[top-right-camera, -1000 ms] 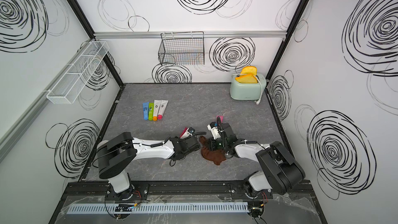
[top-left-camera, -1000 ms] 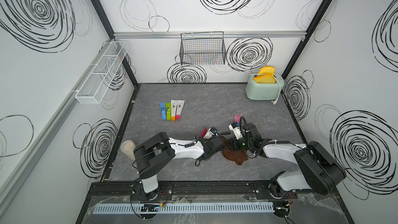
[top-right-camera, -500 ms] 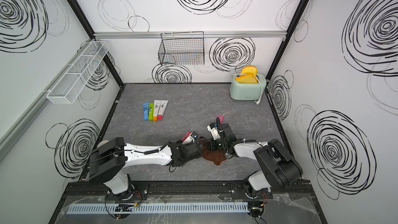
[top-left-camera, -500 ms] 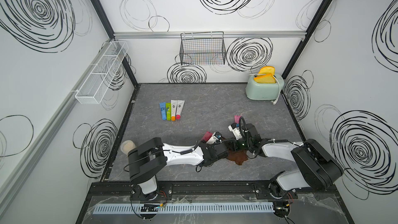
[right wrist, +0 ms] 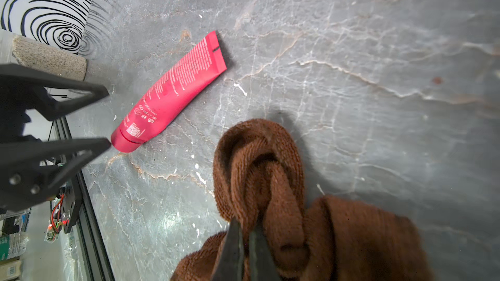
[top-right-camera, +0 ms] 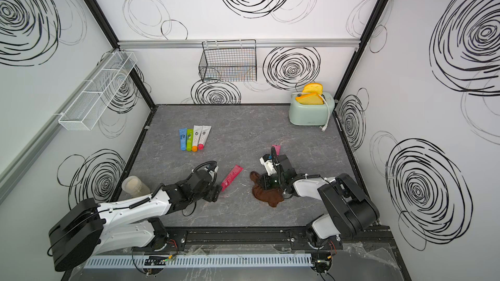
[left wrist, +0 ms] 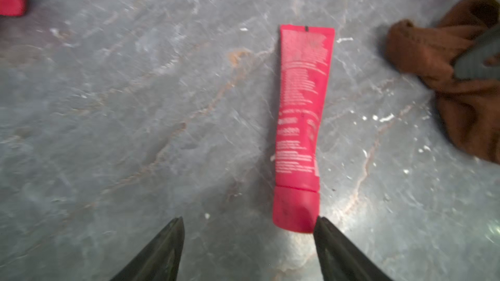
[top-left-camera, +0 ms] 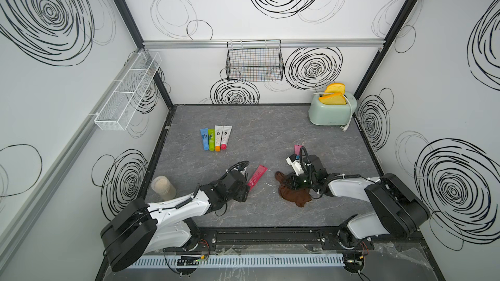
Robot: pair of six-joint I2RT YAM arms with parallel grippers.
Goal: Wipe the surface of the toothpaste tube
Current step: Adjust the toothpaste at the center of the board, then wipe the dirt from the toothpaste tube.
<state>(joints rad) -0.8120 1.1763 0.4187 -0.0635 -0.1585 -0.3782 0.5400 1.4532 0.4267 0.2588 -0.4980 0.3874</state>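
Because the toothpaste tube (left wrist: pixel 300 131) lies flat on the table (left wrist: pixel 121 90), print up, its face is open to wiping. Empty, the left gripper (left wrist: pixel 249 220) gapes by the cap (left wrist: pixel 295 212); the right gripper (right wrist: pixel 247 228) clamps the brown cloth (right wrist: pixel 270 158) nearby.

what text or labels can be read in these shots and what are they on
No text reads clearly.
red toothpaste tube: lines of white print and a square code near the cap, too small to read.
four small tubes: dark marks, too small to read.
brown cloth: no label showing.
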